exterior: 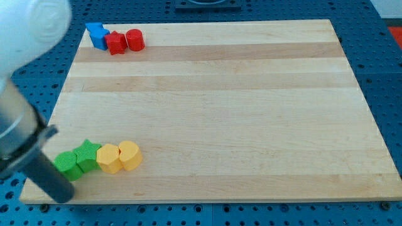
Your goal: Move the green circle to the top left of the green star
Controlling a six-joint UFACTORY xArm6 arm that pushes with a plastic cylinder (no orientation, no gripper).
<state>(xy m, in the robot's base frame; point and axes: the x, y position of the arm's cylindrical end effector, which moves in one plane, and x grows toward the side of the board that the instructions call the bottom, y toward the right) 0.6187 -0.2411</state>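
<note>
Board [213, 107]: one, light wood, fills most of the view, on a blue perforated bench [383, 75].

Arm [22, 37]: one, large white and grey body blurred at the view's left edge. Dark rod [47, 172]: one, slants down toward the view's right from the arm. My tip [65, 196] sits at the board's lower left corner, just below and left of the green circle, close to it; contact cannot be judged. The tool is a plain rod, nothing to open or close, and it holds nothing.

Block count: eight in all. Green: two. Yellow: two. Red: two. Blue: two.

Landmark: green star [88, 154], near the board's lower left corner.
- Green circle [67, 165]: touching the star, on its lower left. A round piece, so no long axis or heading can be read.
- Yellow hexagon-like block [108, 158]: touching the star on its right.
- Yellow heart [130, 155]: right of that block, touching it.
The four form one row, sloping slightly up toward the view's right.

Far above the star, at the board's top left corner, a second touching row:
- Two blue blocks, shapes unclear, leftmost.
- Red star [115, 43], middle.
- Red circle [135, 40], rightmost.
</note>
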